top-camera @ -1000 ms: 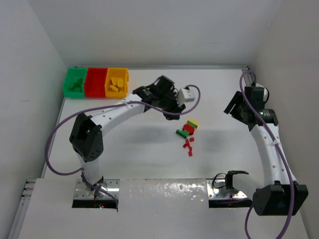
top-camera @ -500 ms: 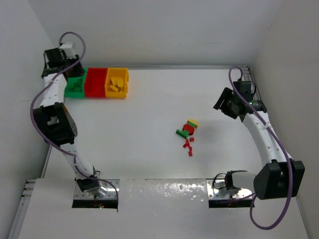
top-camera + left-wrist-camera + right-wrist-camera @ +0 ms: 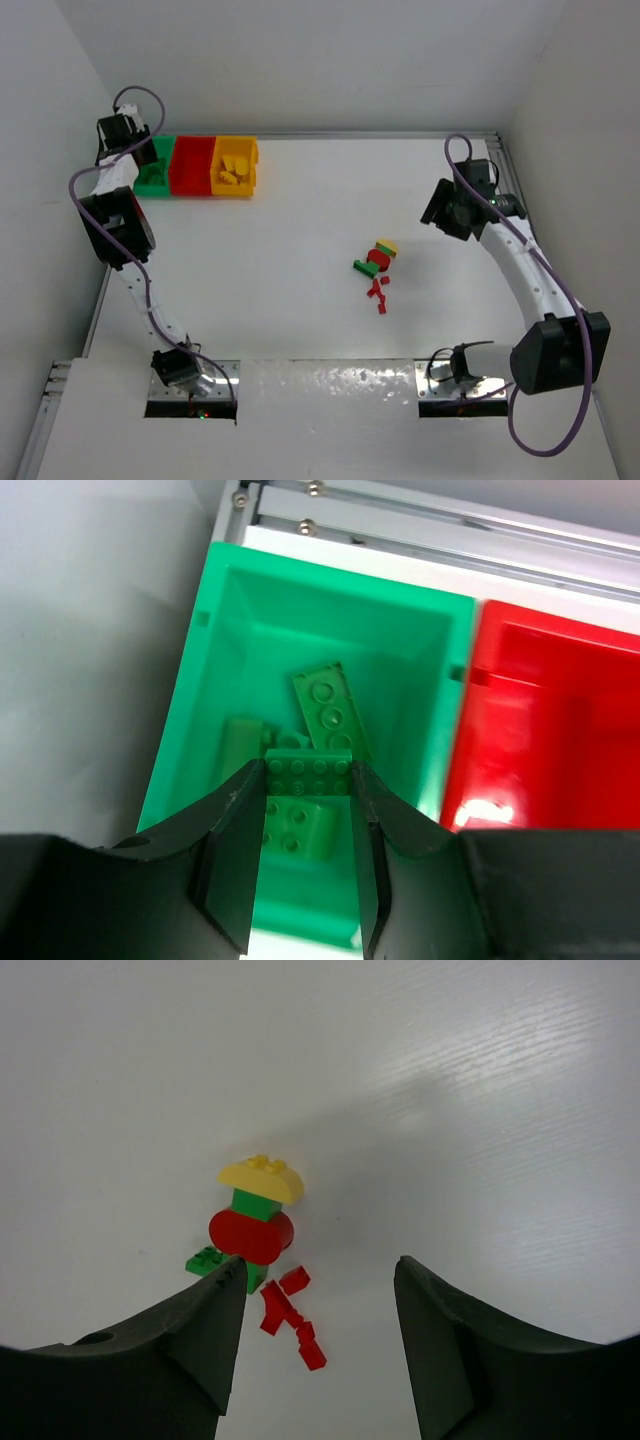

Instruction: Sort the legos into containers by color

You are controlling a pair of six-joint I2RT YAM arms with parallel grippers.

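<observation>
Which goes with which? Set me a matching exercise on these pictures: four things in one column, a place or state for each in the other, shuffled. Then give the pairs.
Column 1
1. left hand
2. right hand
3. yellow brick
4. red bin

Column 2
A. open, pointing toward the loose bricks on the table
B. between the green bin and the yellow bin
C. shut on a green brick over the green bin
D. at the far end of the loose bricks

Pairs: 1-C, 2-A, 3-D, 4-B
</observation>
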